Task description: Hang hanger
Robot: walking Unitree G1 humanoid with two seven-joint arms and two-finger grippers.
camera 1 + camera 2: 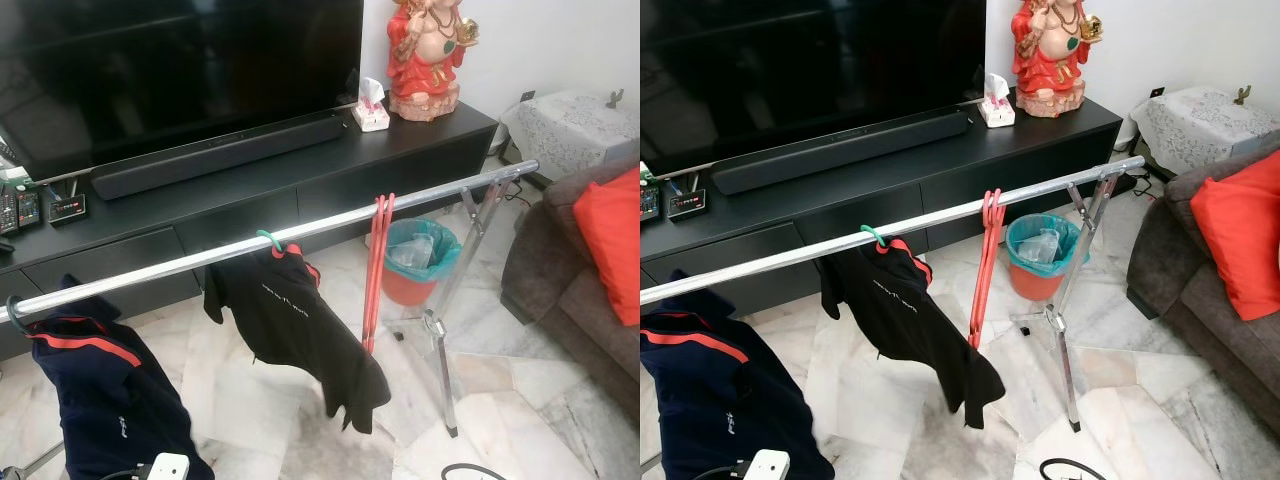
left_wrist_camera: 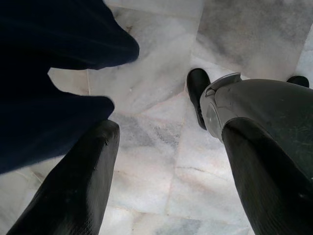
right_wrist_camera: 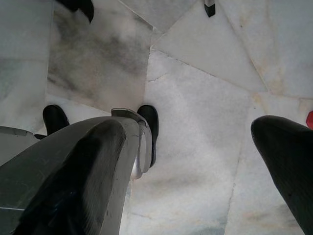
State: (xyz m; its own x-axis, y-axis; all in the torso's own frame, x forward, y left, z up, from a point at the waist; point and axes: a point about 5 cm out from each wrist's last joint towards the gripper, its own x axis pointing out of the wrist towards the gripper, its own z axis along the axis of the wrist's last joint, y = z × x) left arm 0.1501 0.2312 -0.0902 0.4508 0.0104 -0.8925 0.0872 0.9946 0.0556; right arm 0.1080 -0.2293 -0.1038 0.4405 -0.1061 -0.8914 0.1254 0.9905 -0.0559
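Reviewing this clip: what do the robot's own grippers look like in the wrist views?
Each gripper has two long black fingers with a matte, slightly scuffed surface, rounded at the tips. In the left wrist view the left gripper has broad tapering fingers; the right gripper has the same kind of fingers. Both pairs stand apart with nothing between them. No cables or markings are visible on them.

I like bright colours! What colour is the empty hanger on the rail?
Red hanger, clearest in the left eye view.

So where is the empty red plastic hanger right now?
The empty red plastic hanger hangs on the silver metal rail, right of the black shirt, in front of the teal-lined orange bin.
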